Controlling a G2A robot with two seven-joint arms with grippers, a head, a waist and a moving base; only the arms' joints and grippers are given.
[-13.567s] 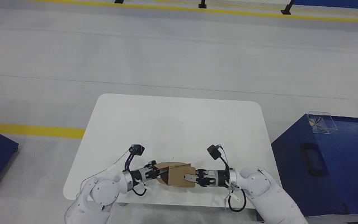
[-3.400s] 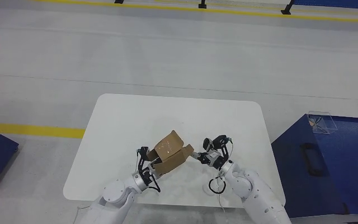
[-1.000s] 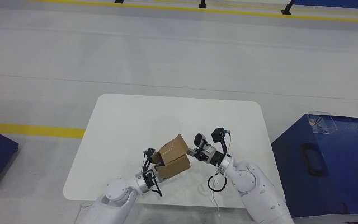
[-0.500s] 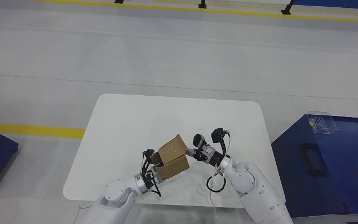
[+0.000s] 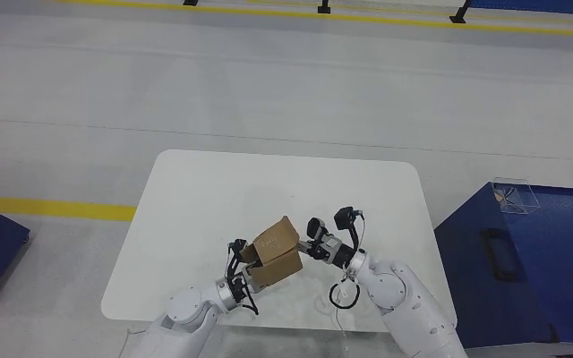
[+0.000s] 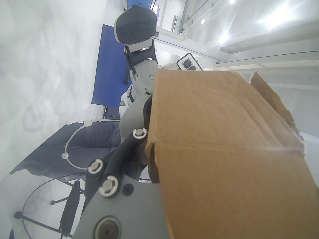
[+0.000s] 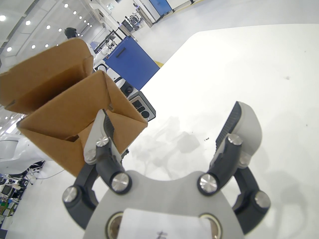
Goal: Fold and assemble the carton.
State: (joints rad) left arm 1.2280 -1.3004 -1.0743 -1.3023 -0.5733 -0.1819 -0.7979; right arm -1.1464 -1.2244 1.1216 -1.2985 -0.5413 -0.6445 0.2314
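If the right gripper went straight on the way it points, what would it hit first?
Probably the carton: the right gripper has one finger beside its folded flap. Between the open jaws the line runs to bare table; depth is unclear.

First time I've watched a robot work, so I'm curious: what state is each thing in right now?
carton: partly folded, end flaps not closed, held above the table.
left tool: clamped on the carton.
right tool: open, touching a carton flap.

Left tool [image 5: 244,259] tight on carton [image 5: 276,249]; right tool [image 7: 172,113] wide open.
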